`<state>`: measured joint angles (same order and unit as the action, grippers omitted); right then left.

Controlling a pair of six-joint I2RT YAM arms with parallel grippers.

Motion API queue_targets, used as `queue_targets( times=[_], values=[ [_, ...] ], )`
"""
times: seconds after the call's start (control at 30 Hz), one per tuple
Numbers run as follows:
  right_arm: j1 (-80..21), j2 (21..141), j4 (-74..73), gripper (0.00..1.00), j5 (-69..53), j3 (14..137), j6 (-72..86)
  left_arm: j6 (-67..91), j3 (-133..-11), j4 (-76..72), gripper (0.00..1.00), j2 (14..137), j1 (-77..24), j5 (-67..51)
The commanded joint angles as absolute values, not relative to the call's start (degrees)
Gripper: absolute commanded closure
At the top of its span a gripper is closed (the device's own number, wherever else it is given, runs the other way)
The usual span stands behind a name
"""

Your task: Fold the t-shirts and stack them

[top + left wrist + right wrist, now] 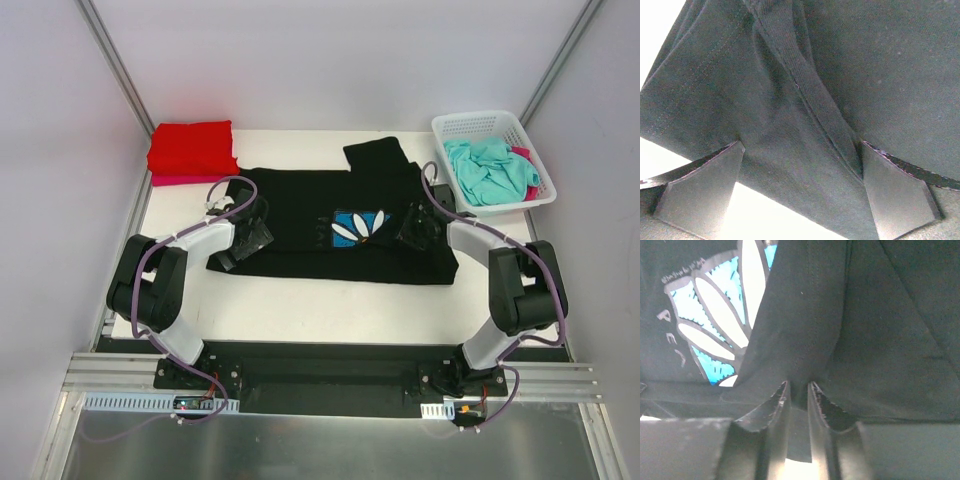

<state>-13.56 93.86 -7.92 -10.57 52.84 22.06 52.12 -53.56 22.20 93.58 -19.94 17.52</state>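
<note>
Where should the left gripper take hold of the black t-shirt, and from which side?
Probably the raised ribbed band of the black t-shirt, from straight above: it ridges up between the fingers of the open left gripper, while the surrounding cloth lies flat.

Both arms bent inward, hands low.
Left hand (801,146) spread wide; right hand (799,386) pinched narrow on a black t-shirt (880,340) fold.

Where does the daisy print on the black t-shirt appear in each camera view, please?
Top external: daisy print, middle of the table.
Left wrist: not in it, only the black t-shirt.
Right wrist: upper left, partly under a fold.
Shared landmark: that t-shirt, in all three.
</note>
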Motion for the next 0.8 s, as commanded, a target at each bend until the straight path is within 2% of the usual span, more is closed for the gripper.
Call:
queue_targets(
  times=[0.0,0.13,0.43,0.77],
  values=[
    [-14.0,94.7,-6.1,0.82,-11.4,56.0,22.7,52.8,-53.4,26.5,0.01,94.9,-20.6,17.8],
    [-14.0,95.2,-6.1,0.93,-11.7,56.5,22.6,52.8,-53.4,26.5,0.01,95.1,-20.6,17.9],
    [-14.8,97.9,-7.0,0.93,-12.6,61.0,21.9,52.7,-54.1,26.5,0.01,95.8,-20.6,17.4],
    [-15.8,105.1,-10.4,0.94,-14.7,74.5,19.2,52.2,-54.1,26.6,0.01,95.5,-20.6,17.5]
  ],
)
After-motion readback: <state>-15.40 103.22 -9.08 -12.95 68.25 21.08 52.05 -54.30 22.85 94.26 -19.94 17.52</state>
